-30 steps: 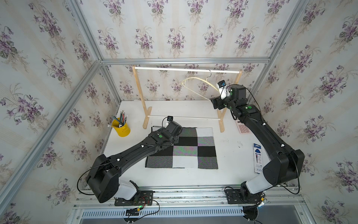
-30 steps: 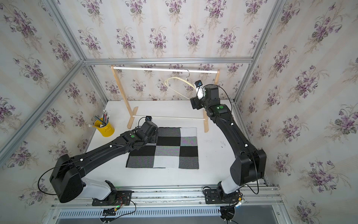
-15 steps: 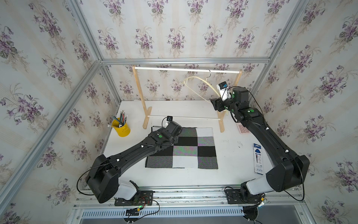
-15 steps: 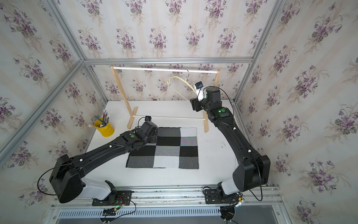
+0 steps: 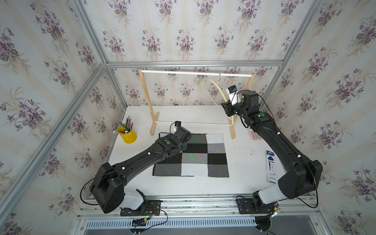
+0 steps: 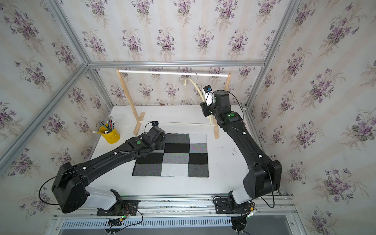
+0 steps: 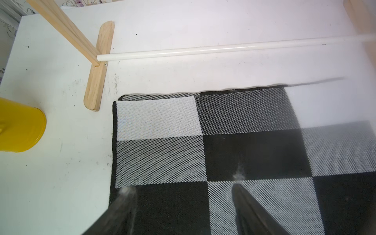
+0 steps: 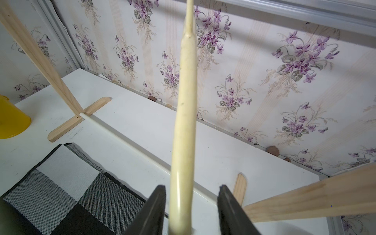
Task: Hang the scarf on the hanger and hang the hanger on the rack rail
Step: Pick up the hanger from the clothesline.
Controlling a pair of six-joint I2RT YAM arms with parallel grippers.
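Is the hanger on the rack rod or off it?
On: the hanger hangs tilted, its metal hook looped over the rack's top rod.

The left arm (image 5: 142, 160) is stretched forward and low from its base, and its wrist is bent so that the left tool (image 7: 181, 188) is pointed downward. Its fingers (image 7: 122, 203) are spread wide apart. The right arm (image 5: 284, 148) is extended forward and upward from its base. The right tool (image 8: 191, 187) is carried high and turned toward the robot's left, and its jaws are seen parted, not pressed together.
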